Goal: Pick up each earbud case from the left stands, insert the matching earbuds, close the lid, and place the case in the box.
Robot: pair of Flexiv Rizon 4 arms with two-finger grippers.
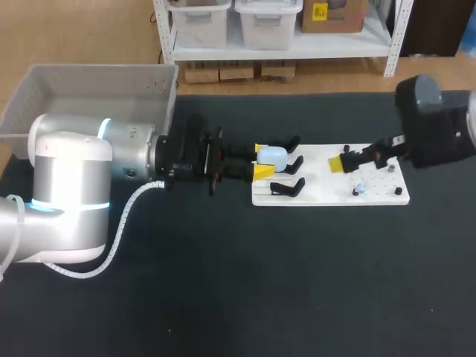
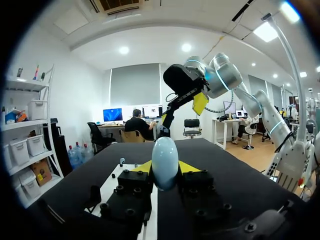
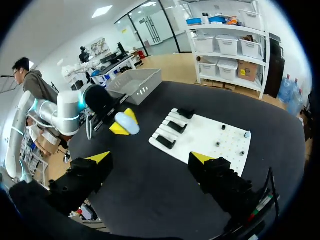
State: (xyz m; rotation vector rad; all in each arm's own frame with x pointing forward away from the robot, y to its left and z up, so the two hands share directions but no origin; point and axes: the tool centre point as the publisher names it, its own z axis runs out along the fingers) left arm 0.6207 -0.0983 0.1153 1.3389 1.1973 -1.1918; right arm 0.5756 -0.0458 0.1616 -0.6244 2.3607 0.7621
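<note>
A white board (image 1: 327, 195) lay on the black counter (image 1: 297, 282), and everything else is placed here in relation to that board. Along the board's left end stood a row of black stands (image 1: 287, 187). The left arm (image 1: 71, 186) came in from well to the left of the board. The left end effector (image 1: 263, 162) hung over the board's left end, above the stands. Its two yellow tips were clamped on the earbud case (image 2: 165, 162), a pale blue, egg-shaped shell. The tips gripped it from both sides, and it stood upright between them. The right wrist view showed the case raised clear of the board and the stands, touching neither. Whether its lid was fully closed could not be made out.

The right arm (image 1: 435, 130) reached in from beyond the board's right end. The right end effector (image 3: 150, 157) hovered above the board's right half, its fingers spread wide apart with nothing between them. From its own wrist view the board lay ahead of it and below.

On the board's right half, toward the near edge, lay a small pale piece (image 1: 359, 188), too small to identify. A few dark pegs (image 1: 392, 168) stood near it. A grey bin (image 1: 97, 89) stood well to the left of the board and farther back, beyond the left arm.
</note>
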